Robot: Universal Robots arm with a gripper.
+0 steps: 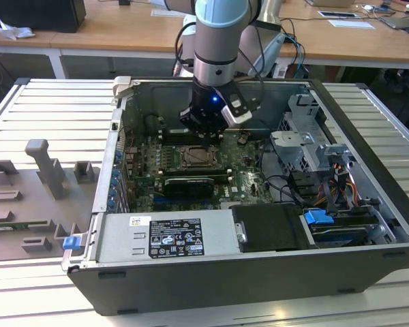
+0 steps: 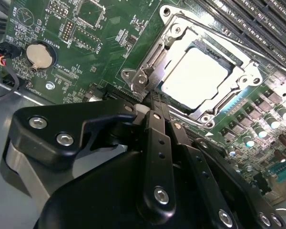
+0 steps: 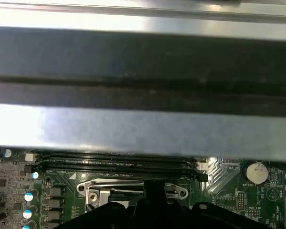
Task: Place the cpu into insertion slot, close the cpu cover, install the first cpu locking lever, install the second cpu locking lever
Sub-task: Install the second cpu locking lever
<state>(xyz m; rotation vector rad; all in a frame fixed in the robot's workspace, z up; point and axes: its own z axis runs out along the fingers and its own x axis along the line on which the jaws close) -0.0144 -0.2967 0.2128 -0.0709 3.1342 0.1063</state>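
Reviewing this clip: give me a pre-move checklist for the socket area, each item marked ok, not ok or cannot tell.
1. cpu seated in the insertion slot: ok, its pale face lies flat inside the socket in the second wrist view.
2. cpu cover closed over the chip: ok, the metal frame lies down around it.
3. Locking levers latched: cannot tell.
4. gripper positioned at the socket: ok, its tip sits at the frame's edge.
5. Gripper free of any part: ok, fingers are together with nothing seen between them.
6. memory slots beside the socket untouched: ok.
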